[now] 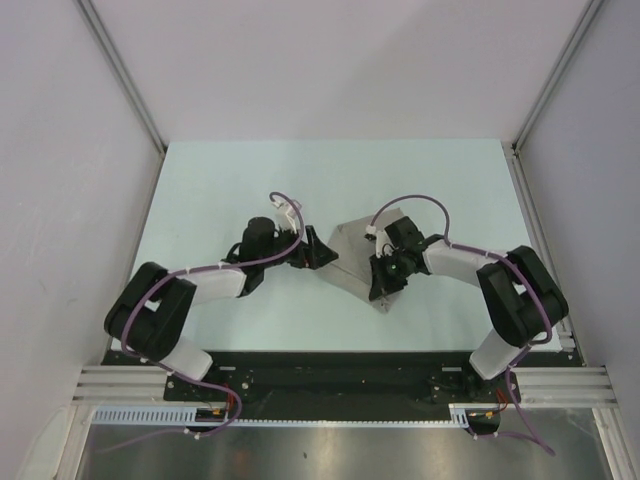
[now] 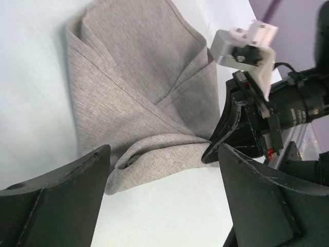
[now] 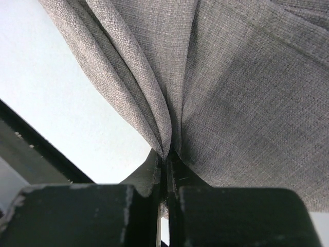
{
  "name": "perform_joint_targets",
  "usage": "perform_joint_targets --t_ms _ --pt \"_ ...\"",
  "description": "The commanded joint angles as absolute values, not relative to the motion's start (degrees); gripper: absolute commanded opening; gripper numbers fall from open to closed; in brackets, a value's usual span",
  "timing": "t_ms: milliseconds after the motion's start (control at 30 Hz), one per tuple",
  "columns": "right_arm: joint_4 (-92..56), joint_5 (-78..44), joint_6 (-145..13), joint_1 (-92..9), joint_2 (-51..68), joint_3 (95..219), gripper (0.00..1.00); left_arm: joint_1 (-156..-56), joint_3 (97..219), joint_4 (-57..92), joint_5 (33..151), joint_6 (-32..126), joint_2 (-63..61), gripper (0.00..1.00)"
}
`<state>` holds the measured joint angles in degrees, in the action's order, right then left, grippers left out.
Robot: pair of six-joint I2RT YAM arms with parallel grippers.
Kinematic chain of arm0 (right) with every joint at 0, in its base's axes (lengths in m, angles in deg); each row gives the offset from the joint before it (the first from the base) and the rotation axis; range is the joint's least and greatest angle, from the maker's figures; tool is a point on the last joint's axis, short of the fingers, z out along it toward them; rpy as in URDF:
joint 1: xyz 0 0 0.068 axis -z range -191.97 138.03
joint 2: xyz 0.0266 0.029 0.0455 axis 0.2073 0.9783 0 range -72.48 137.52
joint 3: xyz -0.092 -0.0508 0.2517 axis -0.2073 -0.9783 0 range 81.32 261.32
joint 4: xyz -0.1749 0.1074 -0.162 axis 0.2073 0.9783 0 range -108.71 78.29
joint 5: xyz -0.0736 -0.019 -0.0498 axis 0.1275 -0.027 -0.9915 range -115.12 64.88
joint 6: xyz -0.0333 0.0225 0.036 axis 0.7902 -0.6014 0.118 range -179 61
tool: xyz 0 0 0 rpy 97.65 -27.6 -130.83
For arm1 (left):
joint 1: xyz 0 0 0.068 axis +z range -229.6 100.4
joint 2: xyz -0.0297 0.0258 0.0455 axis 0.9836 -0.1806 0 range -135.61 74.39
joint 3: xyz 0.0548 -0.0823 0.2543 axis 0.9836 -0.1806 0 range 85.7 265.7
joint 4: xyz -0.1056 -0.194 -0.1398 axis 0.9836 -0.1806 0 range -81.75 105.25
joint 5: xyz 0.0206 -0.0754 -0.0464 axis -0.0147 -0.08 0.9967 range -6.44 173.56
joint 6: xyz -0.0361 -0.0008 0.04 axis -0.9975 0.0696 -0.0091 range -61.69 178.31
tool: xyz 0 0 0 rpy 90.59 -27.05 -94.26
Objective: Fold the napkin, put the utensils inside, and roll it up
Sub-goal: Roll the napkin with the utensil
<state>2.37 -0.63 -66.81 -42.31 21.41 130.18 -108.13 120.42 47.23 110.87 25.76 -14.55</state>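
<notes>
Where it lies near the middle of the desk [image 1: 250,180], a little right of centre, the napkin [image 1: 350,248] is a plain grey-beige cloth folded into an angular shape of several layers. From the left wrist the napkin [image 2: 149,87] shows long diagonal creases where the layers overlap, and its near corner is curled into a soft loop. From the right wrist the napkin [image 3: 236,87] shows a coarse weave, with pleats running down to one pinched point.

At that point the right gripper [image 3: 167,160] has its jaws pressed together on a gathered fold of the cloth's near right edge. In the overhead view the right gripper [image 1: 384,278] hides that part of the cloth. The left gripper [image 2: 162,172] has its jaws wide apart, with the curled corner lying between and just ahead of them; whether either jaw touches the cloth cannot be told. Overhead, the left gripper [image 1: 316,255] covers the napkin's left tip.

A white camera bracket [image 2: 244,46] sits on the right wrist. Purple cables [image 1: 285,205] arch over both arms, and a black rail [image 1: 330,375] runs along the desk's near edge.
</notes>
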Motion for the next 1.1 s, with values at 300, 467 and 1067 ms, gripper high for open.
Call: perform_joint_targets --t_ms 300,467,1067 --pt "4.05 3.18 -67.00 -37.02 29.47 130.89 0.00 -107.37 115.94 38.18 104.04 36.25 -7.70 0.87" --pt "3.96 3.53 -67.00 -36.31 30.36 130.72 0.00 -107.11 115.14 40.03 104.22 36.34 -9.80 0.83" --pt "3.87 3.09 -67.26 -36.31 30.44 130.28 0.00 -104.20 119.36 54.09 111.33 29.57 -24.83 0.65"
